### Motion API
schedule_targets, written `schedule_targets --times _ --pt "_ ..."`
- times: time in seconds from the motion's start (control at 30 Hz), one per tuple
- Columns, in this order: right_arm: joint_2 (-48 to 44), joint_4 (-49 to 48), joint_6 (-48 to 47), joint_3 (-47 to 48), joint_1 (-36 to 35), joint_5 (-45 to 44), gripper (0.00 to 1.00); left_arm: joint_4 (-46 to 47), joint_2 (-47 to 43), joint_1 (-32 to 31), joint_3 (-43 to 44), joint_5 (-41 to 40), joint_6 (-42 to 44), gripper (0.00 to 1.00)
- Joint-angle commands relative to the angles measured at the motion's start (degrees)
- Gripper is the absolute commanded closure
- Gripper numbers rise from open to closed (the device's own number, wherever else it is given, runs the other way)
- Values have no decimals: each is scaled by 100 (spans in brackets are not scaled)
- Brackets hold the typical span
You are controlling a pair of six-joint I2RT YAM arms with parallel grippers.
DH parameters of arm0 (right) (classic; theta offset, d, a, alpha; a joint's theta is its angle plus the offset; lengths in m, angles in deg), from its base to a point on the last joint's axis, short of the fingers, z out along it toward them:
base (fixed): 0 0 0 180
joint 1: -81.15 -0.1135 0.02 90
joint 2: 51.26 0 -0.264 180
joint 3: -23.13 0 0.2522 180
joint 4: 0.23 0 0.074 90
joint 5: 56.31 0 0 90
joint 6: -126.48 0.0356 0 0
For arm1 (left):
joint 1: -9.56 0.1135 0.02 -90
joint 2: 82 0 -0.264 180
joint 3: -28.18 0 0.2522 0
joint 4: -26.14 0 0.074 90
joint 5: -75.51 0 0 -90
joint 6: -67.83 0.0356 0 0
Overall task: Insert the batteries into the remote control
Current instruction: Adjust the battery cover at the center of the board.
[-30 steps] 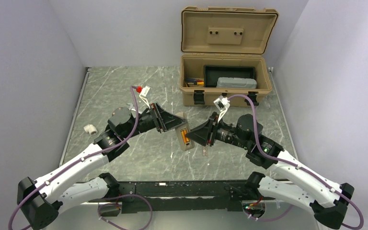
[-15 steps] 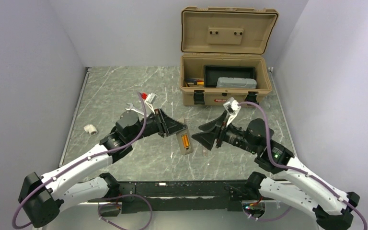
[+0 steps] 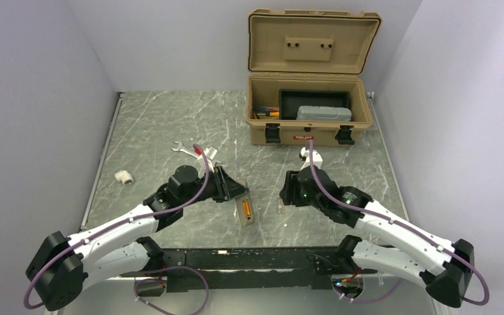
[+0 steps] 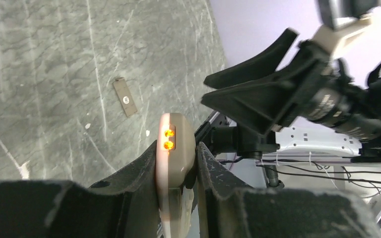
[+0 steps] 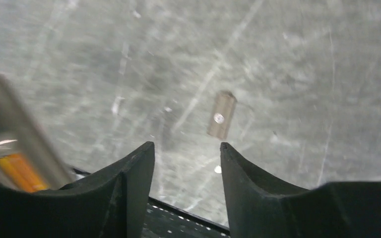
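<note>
My left pincer [image 4: 176,148] clamps the remote control [image 4: 175,124], with both batteries [image 4: 168,139] showing orange in its bay. My right pincer [image 5: 186,148] has drawn back from it, jaws parted and empty. Just beyond its tips lies a small tan cover [image 5: 222,115]. Loading looks done; I judge closing the bay remains.

Plain pale lilac walls [image 3: 39,79] enclose a grey-green marbled tabletop [image 3: 151,125] under even, soft light.

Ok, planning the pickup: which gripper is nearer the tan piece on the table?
Right. The right gripper hovers over the tan piece; the left gripper holds the remote control aside.
</note>
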Motion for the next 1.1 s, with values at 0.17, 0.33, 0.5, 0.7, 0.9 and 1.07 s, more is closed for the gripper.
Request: schedule_targets --times 0.17,0.33,0.5,0.7,0.9,1.07 --pt "629 -229 706 -885 19 -97 60 -364 -795 -15 -113 -418 145 100" --pt "837 -772 810 -1265 43 98 55 -196 -800 -10 -227 -330 62 100" --pt "1150 -1156 727 -1336 67 131 53 -129 -795 -12 -199 -314 91 100" --pt "1442 -1450 602 -1361 165 190 48 -99 -826 -9 -248 -318 46 100" --pt "1799 -1677 497 -1333 280 224 47 -73 -830 -5 -252 -309 52 100" --pt "2016 -1791 408 -1284 358 262 47 -75 -815 -5 -232 -317 61 100"
